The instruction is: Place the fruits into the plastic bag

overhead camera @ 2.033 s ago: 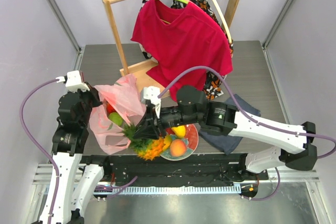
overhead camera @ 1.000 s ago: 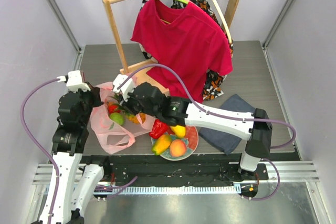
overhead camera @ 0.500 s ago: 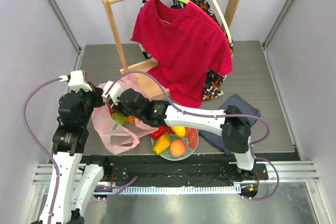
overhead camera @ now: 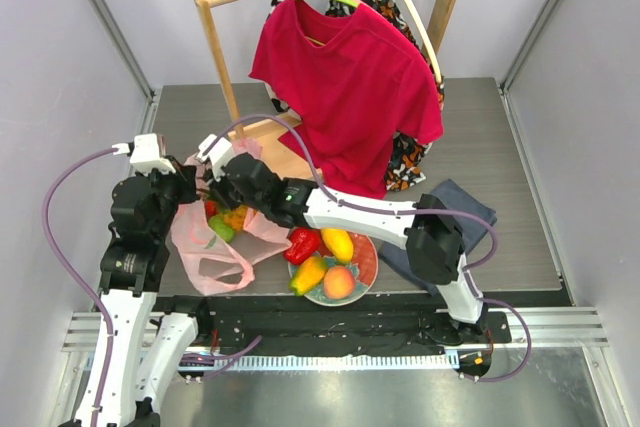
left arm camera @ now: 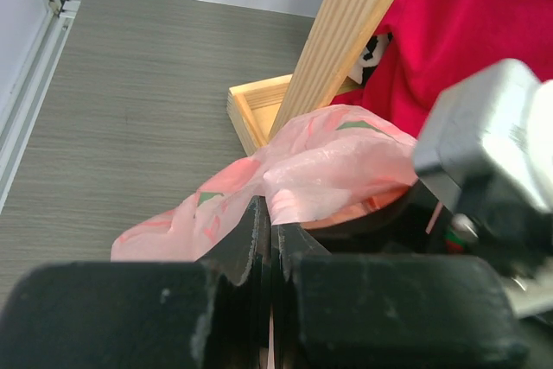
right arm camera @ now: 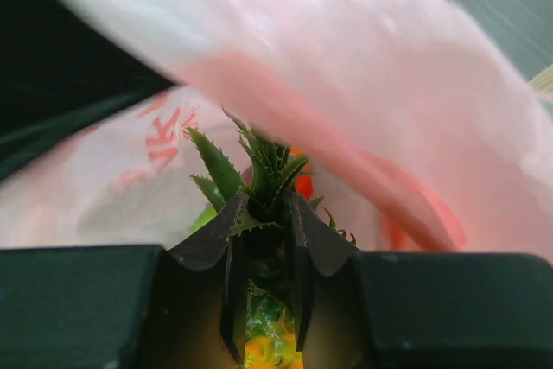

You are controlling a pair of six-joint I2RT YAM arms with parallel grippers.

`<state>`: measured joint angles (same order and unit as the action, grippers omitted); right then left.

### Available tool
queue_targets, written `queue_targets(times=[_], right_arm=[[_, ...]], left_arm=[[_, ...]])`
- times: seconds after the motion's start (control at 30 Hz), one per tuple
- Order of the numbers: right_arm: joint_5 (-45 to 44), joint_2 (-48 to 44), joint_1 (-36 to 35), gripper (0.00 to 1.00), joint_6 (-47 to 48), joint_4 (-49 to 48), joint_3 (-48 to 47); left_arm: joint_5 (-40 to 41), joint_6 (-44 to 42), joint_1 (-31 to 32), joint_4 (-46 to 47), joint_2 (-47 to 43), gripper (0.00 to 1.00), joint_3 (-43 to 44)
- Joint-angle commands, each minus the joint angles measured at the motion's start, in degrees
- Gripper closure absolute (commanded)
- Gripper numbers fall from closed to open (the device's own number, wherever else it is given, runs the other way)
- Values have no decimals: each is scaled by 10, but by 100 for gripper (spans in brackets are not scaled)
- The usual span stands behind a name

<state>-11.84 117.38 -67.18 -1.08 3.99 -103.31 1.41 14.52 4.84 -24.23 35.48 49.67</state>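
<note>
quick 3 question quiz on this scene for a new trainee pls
1. True or false: the left gripper is pinched shut on the thin translucent pink plastic bag.
2. What does the right gripper hold?
A. a red apple
B. the glossy toy pineapple, by its green crown
C. nothing
3. Where does the orange-pink toy peach lie?

Key: 1 true; 2 B; 3 on the round red patterned plate.

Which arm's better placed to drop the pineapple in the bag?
Right. The right fingers hold the pineapple by its crown inside the plastic bag; the left fingers clamp its edge.
</note>
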Motion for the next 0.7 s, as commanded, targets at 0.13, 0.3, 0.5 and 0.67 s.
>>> queue_targets(times=[0.13,0.3,0.5,0.67], right_arm=[[32,-19,10,60,-34,-26,13],[62,-45,9,33,-27,-36,40],[87,-80,9,18,-28,-36,71],[157,-163,10,14,-37,-100,133]], left_arm=[[10,2,-2,24,1,100,0],[8,4,-2,25,2,100,-1],[12,3,-2,23,3,100,-1],[28,6,-2,20,5,100,-1]])
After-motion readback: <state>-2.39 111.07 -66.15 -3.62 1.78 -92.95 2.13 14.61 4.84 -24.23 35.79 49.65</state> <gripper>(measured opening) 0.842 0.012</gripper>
